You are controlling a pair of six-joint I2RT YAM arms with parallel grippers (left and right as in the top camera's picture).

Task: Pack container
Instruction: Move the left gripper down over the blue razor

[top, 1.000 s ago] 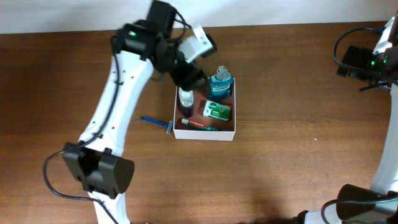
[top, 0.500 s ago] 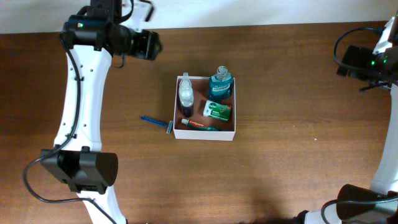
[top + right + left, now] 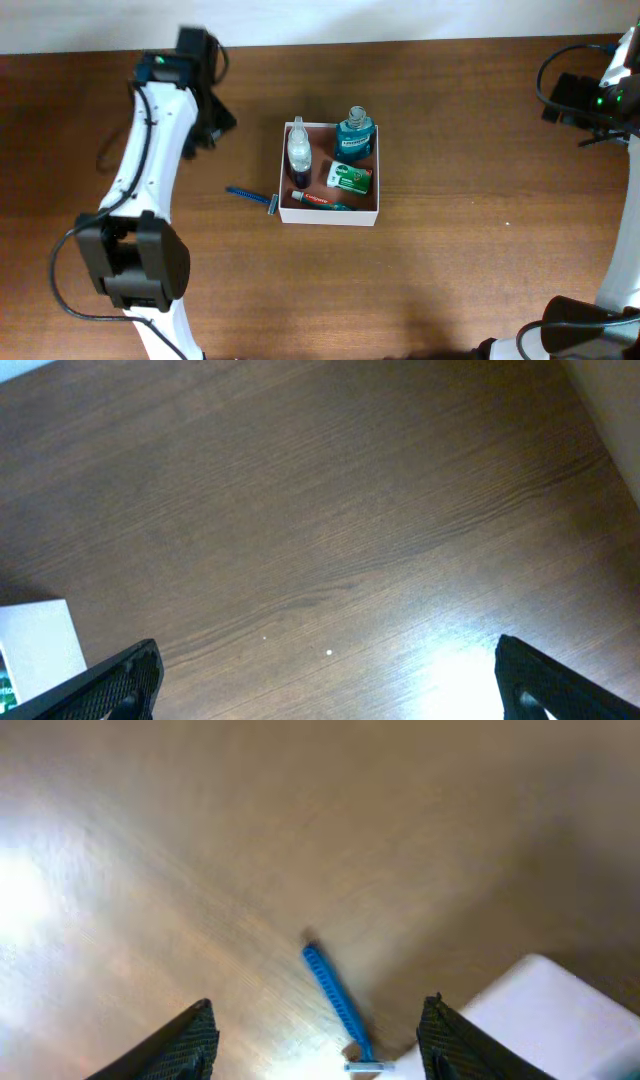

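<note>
Left hand (image 3: 318, 1015) withdrew; slim blue razor (image 3: 250, 197) beside square container (image 3: 330, 217).

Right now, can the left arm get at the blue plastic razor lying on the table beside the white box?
Probably yes. The blue plastic razor lies bare on the wooden table, just outside the square white box, and the left arm holds open jaws above it, nothing between.

Fingers (image 3: 122, 678) wide apart over table (image 3: 330, 510); container (image 3: 35, 645) corner btm left.
</note>
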